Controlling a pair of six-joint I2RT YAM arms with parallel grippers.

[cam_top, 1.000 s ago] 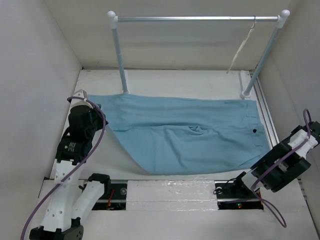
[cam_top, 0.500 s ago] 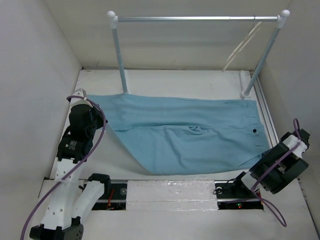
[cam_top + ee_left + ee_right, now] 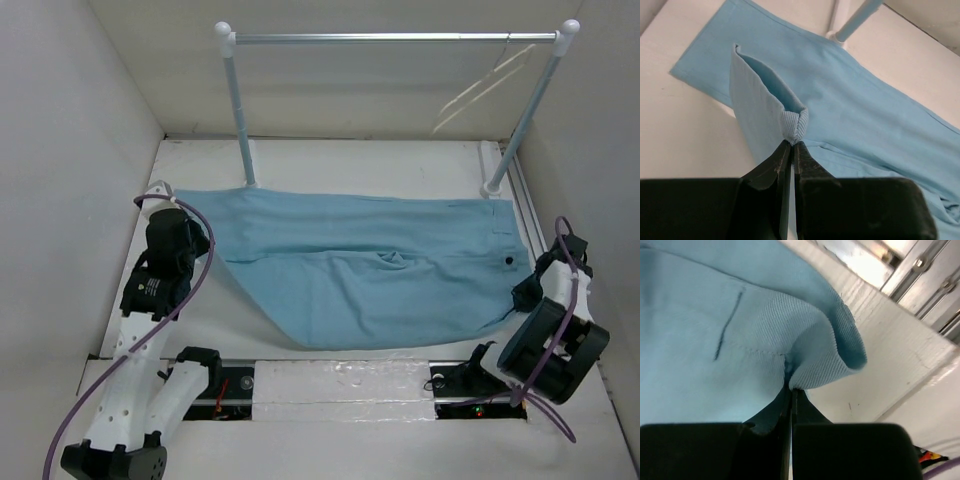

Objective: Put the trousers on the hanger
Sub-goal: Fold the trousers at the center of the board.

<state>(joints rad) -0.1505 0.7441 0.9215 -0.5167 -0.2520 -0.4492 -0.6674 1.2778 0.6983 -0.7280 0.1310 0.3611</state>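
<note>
The light blue trousers (image 3: 370,270) lie spread flat across the table, legs to the left and waistband with its dark button (image 3: 509,262) to the right. My left gripper (image 3: 204,250) is shut on the hem corner of a leg, and the left wrist view shows the folded cloth (image 3: 765,100) pinched at its tips (image 3: 791,144). My right gripper (image 3: 522,296) is shut on the near waistband corner; the right wrist view shows bunched fabric (image 3: 820,345) just above its tips (image 3: 790,389). The cream hanger (image 3: 480,88) hangs blurred, tilted out to the left, from the rail's right end.
A silver rail (image 3: 400,38) on two white-footed posts (image 3: 241,120) (image 3: 527,110) spans the back of the table. White walls close in on the left, right and back. A metal track (image 3: 350,385) runs along the near edge between the arm bases.
My right arm moved in from the right to the waistband corner and its jaws shut on the cloth. The hanger swung out to the left. The left arm barely shifted.
</note>
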